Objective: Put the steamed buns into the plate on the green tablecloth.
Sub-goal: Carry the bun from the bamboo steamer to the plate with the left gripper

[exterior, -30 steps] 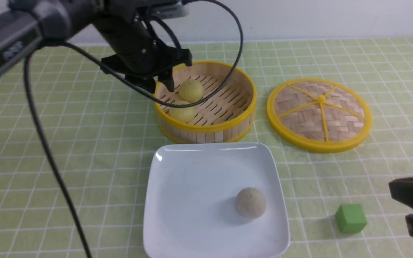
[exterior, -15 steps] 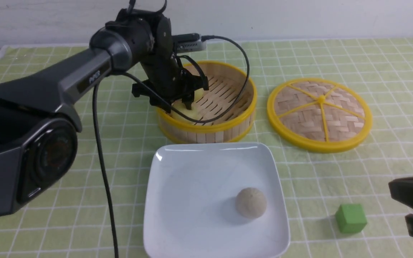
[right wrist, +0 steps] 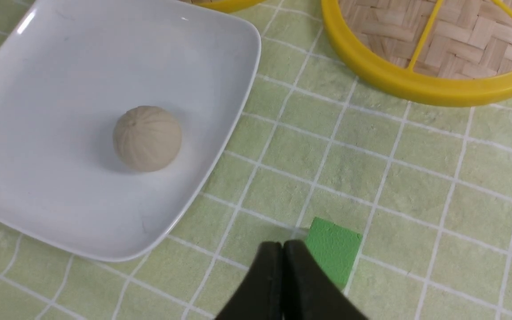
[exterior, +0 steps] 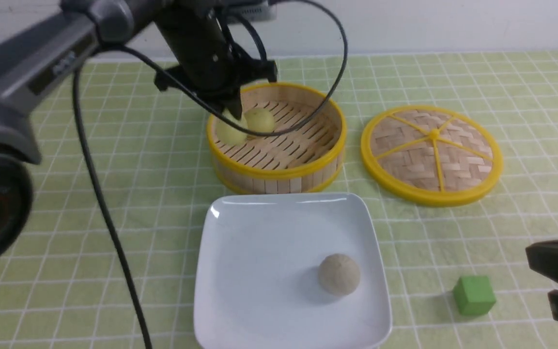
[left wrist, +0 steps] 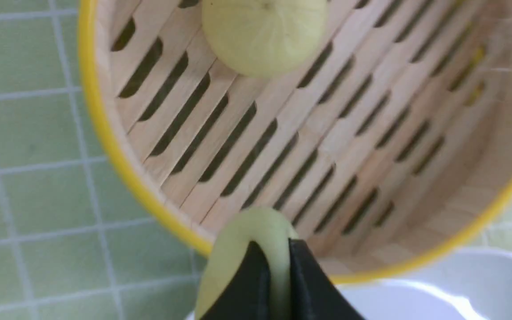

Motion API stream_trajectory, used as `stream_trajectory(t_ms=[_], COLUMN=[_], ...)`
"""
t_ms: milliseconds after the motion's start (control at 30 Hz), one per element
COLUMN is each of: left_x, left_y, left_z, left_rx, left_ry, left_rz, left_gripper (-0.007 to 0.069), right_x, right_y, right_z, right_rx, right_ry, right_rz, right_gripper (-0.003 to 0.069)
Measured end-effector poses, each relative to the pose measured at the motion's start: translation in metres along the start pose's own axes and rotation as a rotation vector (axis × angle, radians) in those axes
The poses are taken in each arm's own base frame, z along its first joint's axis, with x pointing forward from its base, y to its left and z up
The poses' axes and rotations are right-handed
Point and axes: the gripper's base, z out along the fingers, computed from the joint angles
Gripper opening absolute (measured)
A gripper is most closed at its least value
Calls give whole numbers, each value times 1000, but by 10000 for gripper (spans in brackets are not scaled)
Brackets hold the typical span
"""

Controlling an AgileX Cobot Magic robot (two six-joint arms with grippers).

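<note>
"What are the left gripper's fingers doing?"

"They're pinched on a pale yellow bun, above the left part of the steamer basket. The right gripper's fingertips are closed together."

"And the other buns?"

"A second yellow bun sits inside the basket. The greyish bun lies on the white plate, which is on the basket's near side, on the green tablecloth."
</note>
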Motion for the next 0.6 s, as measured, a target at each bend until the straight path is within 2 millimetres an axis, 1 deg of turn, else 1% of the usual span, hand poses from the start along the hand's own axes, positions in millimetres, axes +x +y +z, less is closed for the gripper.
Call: stream_trajectory(t_ms=[33,67,100,167,200,233,267,300,367,400,433,467,533,567,600], left_x=[2,6,12,24,34,38,49,66,91,99,110,118,128,128,131], left_y=[0,1,4,7,8,8,8,7,0,-3,-9,-15,-24,-25,-29], left_z=[-38,-59,-75,-92,-95,-95,-90,-76,-43,-29,-9,8,29,31,41], left_rx=[-8,-17,-33,-39,-42,-38,-44,-56,-48,-41,-25,-8,8,10,17], left_ry=[-50,-83,-97,-97,-79,-65,-26,48,146,169,186,193,211,212,216], left_rz=[18,28,35,36,30,28,26,32,37,34,33,27,32,32,32], left_gripper=[22,22,22,22,22,22,22,22,23,24,27,35,55,58,88], right_x=[0,0,0,0,0,0,0,1,1,1,1,1,1,1,1], right_y=[0,0,0,0,0,0,0,0,0,0,0,0,0,0,0], right_z=[0,0,0,0,0,0,0,0,0,0,0,0,0,0,0], right_rx=[0,0,0,0,0,0,0,0,0,0,0,0,0,0,0], right_ry=[1,1,1,4,5,5,5,7,8,9,9,9,9,9,9], right_rz=[0,0,0,0,0,0,0,0,1,1,1,1,1,1,1], right_gripper=[15,16,17,20,20,21,23,26,29,30,32,34,36,36,36])
